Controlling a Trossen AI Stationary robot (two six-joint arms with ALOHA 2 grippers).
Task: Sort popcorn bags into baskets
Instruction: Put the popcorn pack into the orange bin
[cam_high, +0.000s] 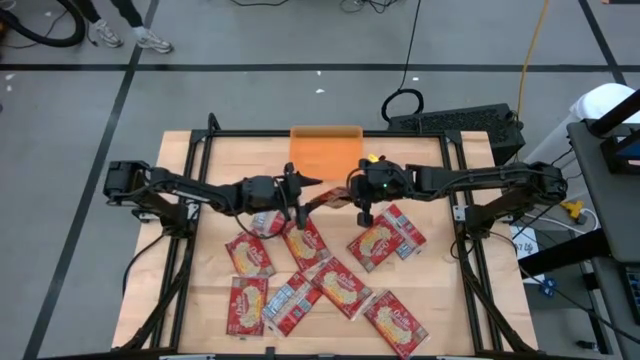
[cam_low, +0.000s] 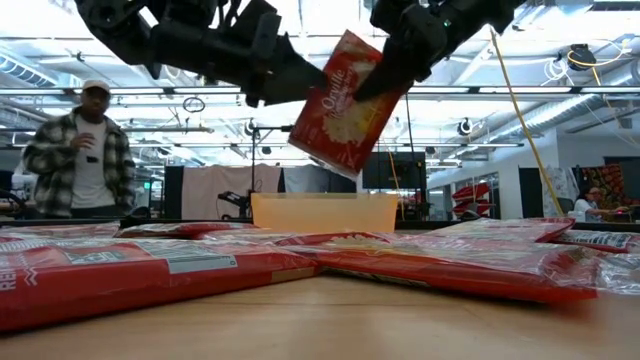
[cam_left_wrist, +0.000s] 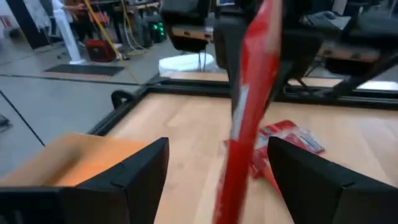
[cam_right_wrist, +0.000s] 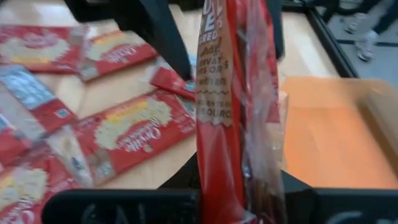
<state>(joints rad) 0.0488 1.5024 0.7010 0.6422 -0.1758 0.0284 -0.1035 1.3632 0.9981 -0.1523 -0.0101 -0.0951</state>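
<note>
One red popcorn bag (cam_low: 345, 100) hangs in the air above the middle of the table, with my right gripper (cam_low: 385, 70) shut on it. My left gripper (cam_left_wrist: 217, 143) is open beside it. Its two fingers stand on either side of the bag's edge (cam_left_wrist: 249, 112), and no touch shows. Several more popcorn bags (cam_high: 320, 280) lie flat on the wooden table, some with the silver-grey side up. The orange basket (cam_high: 326, 150) stands at the table's far edge, just beyond both grippers. My right gripper pinches the hanging bag between its two fingers at the bag's right edge, about midway along. It comes from the table's right side, slanting down. The bag is held tilted to the left of the fingers, clear of the table and of the bags lying there.
Bags cover the table's middle and near part (cam_high: 250, 255), (cam_high: 385, 240). A black frame (cam_high: 455, 200) runs around the table. A person (cam_low: 80, 150) stands beyond the far edge. Bare wood (cam_high: 420, 285) shows near the right side.
</note>
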